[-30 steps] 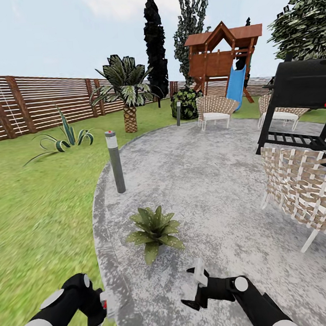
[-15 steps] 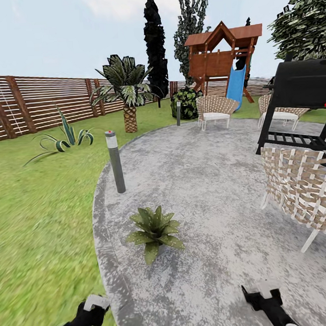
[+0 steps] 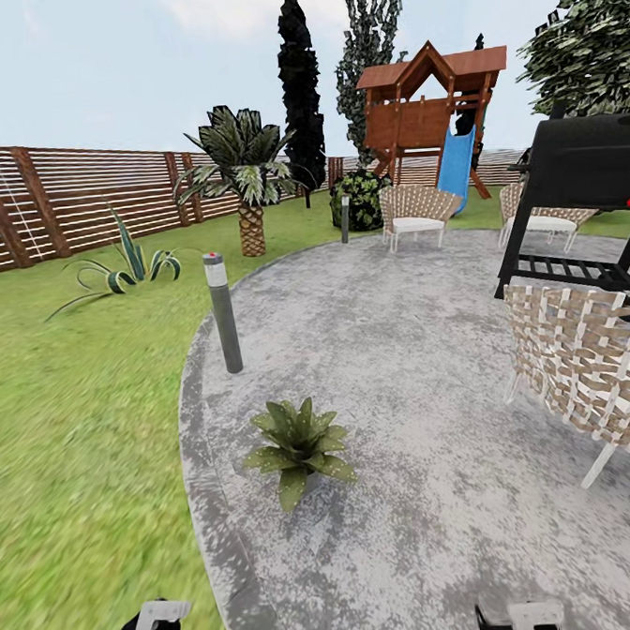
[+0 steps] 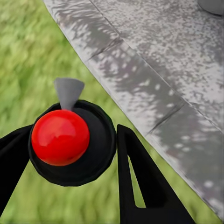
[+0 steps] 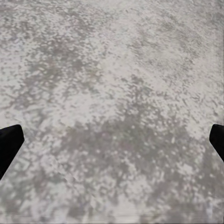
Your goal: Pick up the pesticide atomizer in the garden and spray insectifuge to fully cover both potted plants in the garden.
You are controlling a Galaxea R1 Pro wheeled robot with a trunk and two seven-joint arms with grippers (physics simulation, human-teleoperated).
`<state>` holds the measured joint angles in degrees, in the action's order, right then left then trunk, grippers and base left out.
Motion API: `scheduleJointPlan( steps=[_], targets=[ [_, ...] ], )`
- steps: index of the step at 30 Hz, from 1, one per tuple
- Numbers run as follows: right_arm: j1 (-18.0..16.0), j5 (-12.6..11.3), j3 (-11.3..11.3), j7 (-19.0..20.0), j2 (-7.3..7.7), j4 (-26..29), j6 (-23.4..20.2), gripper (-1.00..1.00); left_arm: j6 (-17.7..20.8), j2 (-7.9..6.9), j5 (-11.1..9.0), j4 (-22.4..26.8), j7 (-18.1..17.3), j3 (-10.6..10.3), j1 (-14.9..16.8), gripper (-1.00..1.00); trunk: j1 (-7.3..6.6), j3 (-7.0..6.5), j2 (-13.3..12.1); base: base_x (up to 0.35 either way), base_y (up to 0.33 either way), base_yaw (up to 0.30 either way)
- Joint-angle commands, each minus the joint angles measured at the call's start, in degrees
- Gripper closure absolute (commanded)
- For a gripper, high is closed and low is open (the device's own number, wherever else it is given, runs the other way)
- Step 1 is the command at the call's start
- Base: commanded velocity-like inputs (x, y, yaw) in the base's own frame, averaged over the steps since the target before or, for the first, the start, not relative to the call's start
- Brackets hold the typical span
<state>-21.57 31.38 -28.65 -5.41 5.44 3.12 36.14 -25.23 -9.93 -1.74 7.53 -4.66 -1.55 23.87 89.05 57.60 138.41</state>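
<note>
Grey patio [image 3: 422,364] meets lawn [image 3: 68,417], one potted plant [image 3: 299,448] near its edge. Left gripper [image 4: 70,154] clamps the atomizer [image 4: 70,140], seen end-on, grey nozzle toward the grass. Right gripper [image 5: 112,140] hangs wide apart over paving.

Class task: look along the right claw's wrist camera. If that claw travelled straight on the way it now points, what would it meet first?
Most likely the grey paved patio: the open right claw faces bare speckled paving, nothing between its fingers. How far off is unclear.

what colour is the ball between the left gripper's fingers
Glossy red, sitting in a black round part; the ball shows best in the left wrist view.
</note>
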Motion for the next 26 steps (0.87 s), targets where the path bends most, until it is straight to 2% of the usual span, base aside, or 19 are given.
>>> scheduleJointPlan(
  steps=[1, 5, 26],
  targets=[
    [-0.05, 0.59, -0.17, -0.49, -0.12, -0.82, 0.15, -1.00, -0.17, -0.01, -0.20, -0.05, -0.19, -0.12, 0.04, 1.00, -0.01, 0.05, 0.02, 0.000, 0.000, 0.000],
    [-0.05, 0.61, -0.17, -0.47, -0.65, -1.55, 0.11, -1.00, -0.17, -0.01, -0.20, -0.06, -0.23, -0.12, 0.03, 1.00, -0.01, 0.05, 0.02, 0.000, 0.000, 0.000],
    [0.30, 0.65, -0.17, -0.40, -0.74, -1.63, -0.02, -1.00, -0.18, -0.17, -0.02, 0.03, -0.26, -0.12, 0.03, 1.00, -0.01, 0.05, 0.02, 0.000, 0.000, 0.000]
  ],
)
